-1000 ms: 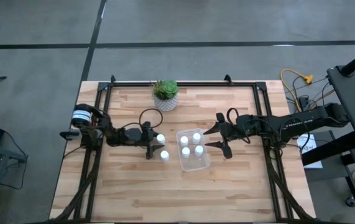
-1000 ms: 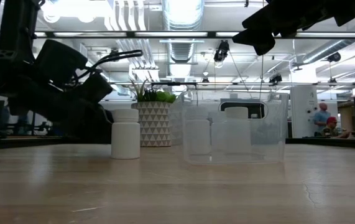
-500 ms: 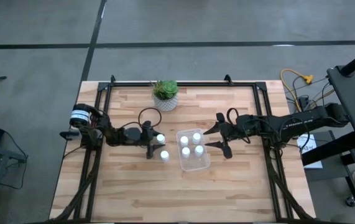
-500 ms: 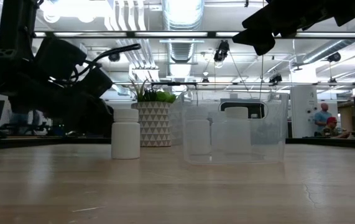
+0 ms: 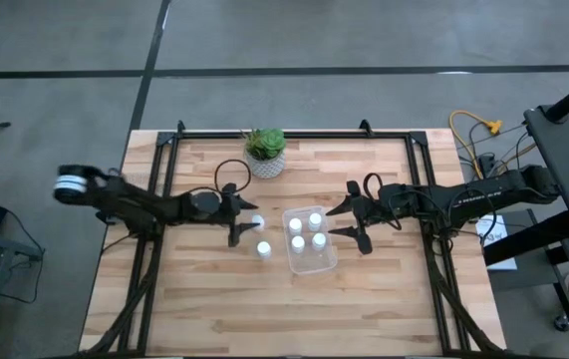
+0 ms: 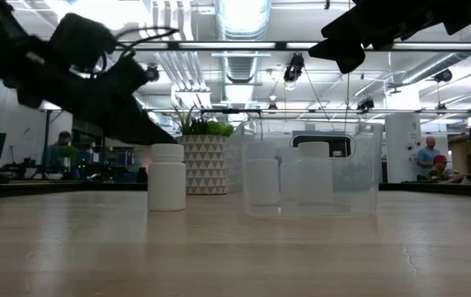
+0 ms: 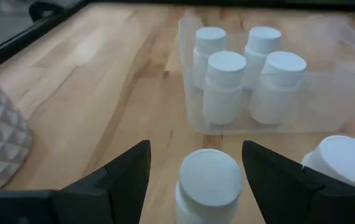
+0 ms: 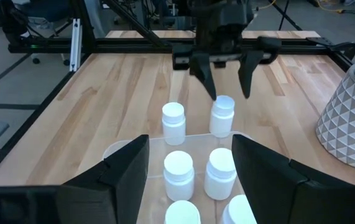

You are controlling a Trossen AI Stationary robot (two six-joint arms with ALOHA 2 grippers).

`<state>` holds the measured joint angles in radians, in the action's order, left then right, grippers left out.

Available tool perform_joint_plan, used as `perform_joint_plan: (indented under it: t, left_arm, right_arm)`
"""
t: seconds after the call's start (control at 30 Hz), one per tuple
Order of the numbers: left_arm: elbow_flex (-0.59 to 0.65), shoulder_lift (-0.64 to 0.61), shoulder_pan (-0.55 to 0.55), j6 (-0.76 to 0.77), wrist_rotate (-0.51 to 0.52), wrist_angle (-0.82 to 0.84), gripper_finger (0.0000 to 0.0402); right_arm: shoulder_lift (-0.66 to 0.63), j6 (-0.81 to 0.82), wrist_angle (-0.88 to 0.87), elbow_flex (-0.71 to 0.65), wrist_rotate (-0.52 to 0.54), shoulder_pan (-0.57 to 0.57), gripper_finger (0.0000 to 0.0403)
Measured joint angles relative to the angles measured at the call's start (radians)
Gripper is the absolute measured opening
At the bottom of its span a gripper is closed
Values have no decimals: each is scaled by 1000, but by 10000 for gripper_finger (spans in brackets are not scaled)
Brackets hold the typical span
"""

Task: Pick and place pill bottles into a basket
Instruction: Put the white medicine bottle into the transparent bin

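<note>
The clear basket (image 5: 310, 261) stands mid-table with several white pill bottles upright in it (image 7: 225, 84). Two more bottles stand on the table to its left, one farther (image 5: 257, 220) and one nearer (image 5: 263, 249). My left gripper (image 5: 243, 225) is open and slants down at the farther bottle (image 7: 207, 184). Its fingers stand on either side of that bottle's cap without touching it, as the right wrist view (image 8: 222, 114) also shows. My right gripper (image 5: 343, 223) is open and empty, hovering just right of the basket (image 8: 118, 148).
A whitish patterned pot with a green plant (image 5: 265, 152) stands at the table's far edge, behind the loose bottles. A black frame rail (image 5: 284, 133) runs round the table. Bare wood lies in front of the basket, toward the near edge.
My left arm has risen at the wrist, and its gripper has tipped to slant down toward the farther loose bottle. Its fingers stay open. The bottles and the basket have kept their places.
</note>
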<state>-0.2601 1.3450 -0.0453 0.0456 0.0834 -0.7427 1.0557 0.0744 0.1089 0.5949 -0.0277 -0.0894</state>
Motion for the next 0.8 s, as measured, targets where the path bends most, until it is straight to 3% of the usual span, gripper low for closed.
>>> perform_joint_plan:
  t: [0.2,0.37,0.47,0.8]
  left_arm:
    - [-179,-204,-8,-17,-1,546,235]
    - [-351,-244,-18,-36,-38,854,235]
    - [-415,-212,-19,-36,-97,921,235]
    - [-494,-12,-19,-82,-132,973,235]
  right_arm:
    - [0,-21,0,0,0,0,219]
    - [0,-22,0,0,0,0,219]
    - [0,-22,-1,0,0,0,219]
    - [0,-22,-16,0,0,0,219]
